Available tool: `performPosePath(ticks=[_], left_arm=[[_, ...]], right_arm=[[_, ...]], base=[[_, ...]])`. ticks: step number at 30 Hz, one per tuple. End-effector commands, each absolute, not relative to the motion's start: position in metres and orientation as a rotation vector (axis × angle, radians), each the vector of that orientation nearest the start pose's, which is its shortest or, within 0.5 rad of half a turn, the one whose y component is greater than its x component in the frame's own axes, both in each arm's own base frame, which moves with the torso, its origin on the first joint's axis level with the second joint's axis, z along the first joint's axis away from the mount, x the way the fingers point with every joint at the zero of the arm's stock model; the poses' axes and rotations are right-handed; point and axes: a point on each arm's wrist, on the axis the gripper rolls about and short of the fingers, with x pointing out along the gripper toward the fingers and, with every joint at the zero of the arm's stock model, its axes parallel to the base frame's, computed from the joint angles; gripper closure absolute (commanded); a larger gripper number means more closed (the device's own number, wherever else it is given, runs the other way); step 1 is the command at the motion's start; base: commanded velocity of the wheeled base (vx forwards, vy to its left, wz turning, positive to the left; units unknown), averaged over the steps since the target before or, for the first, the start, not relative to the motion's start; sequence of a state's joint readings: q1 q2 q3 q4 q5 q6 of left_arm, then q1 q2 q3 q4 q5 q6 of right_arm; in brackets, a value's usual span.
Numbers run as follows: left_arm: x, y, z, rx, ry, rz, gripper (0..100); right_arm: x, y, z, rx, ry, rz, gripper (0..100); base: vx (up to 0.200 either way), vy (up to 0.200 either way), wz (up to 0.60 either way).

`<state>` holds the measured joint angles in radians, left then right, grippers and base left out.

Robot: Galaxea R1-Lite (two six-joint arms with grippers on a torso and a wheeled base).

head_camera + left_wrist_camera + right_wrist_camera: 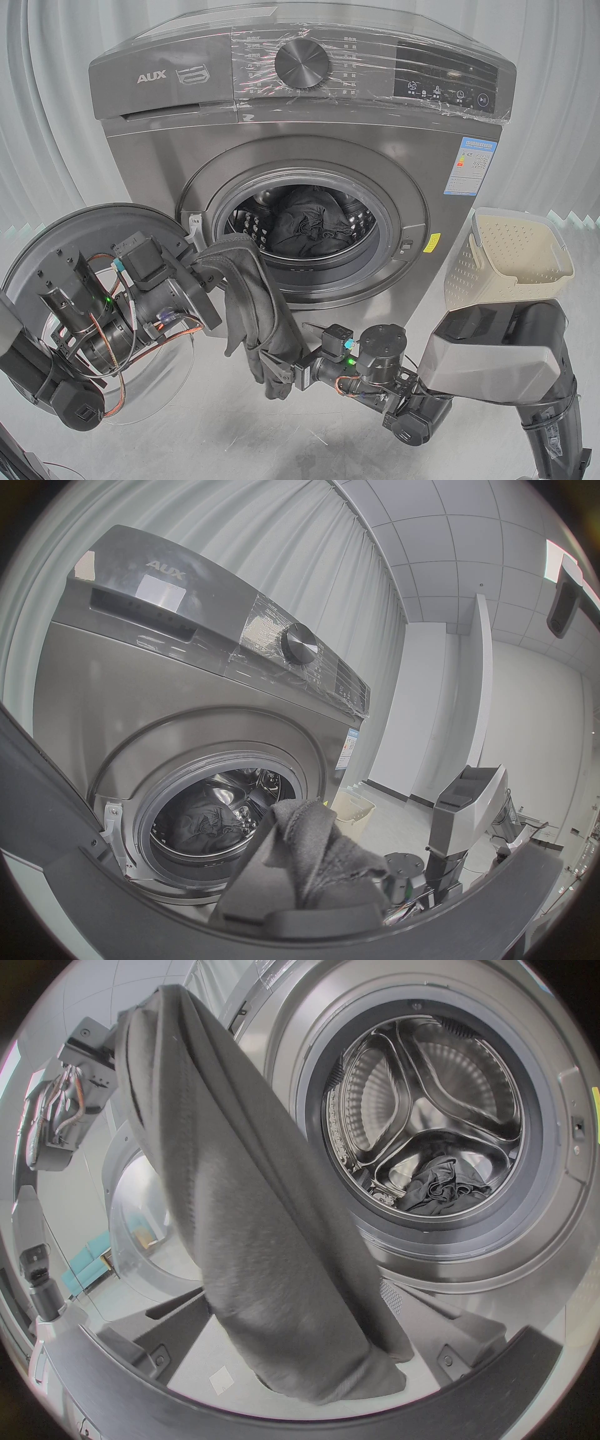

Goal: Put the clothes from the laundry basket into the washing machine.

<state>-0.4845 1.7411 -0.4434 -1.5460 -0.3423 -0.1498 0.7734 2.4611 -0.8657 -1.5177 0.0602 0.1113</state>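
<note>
The left gripper [205,270] is clamped on the top of a dark garment [250,300] just before the washing machine's [156,156] open mouth, its lower end hanging between the spread jaws of the right gripper [279,372], the laundry basket [512,250] tilted beside the machine's right front corner.

Garment [253,300] hanging before washing machine [300,156], clothes [309,222] in its drum, laundry basket [506,256] at right, door [94,231] open left
</note>
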Motion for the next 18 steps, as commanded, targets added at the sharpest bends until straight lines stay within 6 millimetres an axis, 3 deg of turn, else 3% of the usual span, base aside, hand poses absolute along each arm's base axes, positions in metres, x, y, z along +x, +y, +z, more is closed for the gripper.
performPosePath(ticks=[1, 13, 14, 18], left_arm=[[0.234, -0.132, 0.172, -0.159, -0.191, -0.842, 100], [0.234, -0.132, 0.172, -0.159, -0.191, -0.840, 100], [0.234, -0.132, 0.173, -0.159, -0.193, -0.839, 100], [0.236, -0.130, 0.170, -0.157, -0.184, -0.832, 100]], right_arm=[[0.302, 0.294, -0.014, 0.068, 0.140, 0.824, 0], [0.326, 0.312, -0.017, 0.076, 0.066, 0.793, 0], [0.327, 0.311, -0.017, 0.075, 0.067, 0.785, 100], [0.332, 0.302, -0.012, 0.079, 0.062, 0.764, 100]], base=[[0.000, 0.000, 0.00], [0.000, 0.000, 0.00], [0.000, 0.000, 0.00], [0.000, 0.000, 0.00]])
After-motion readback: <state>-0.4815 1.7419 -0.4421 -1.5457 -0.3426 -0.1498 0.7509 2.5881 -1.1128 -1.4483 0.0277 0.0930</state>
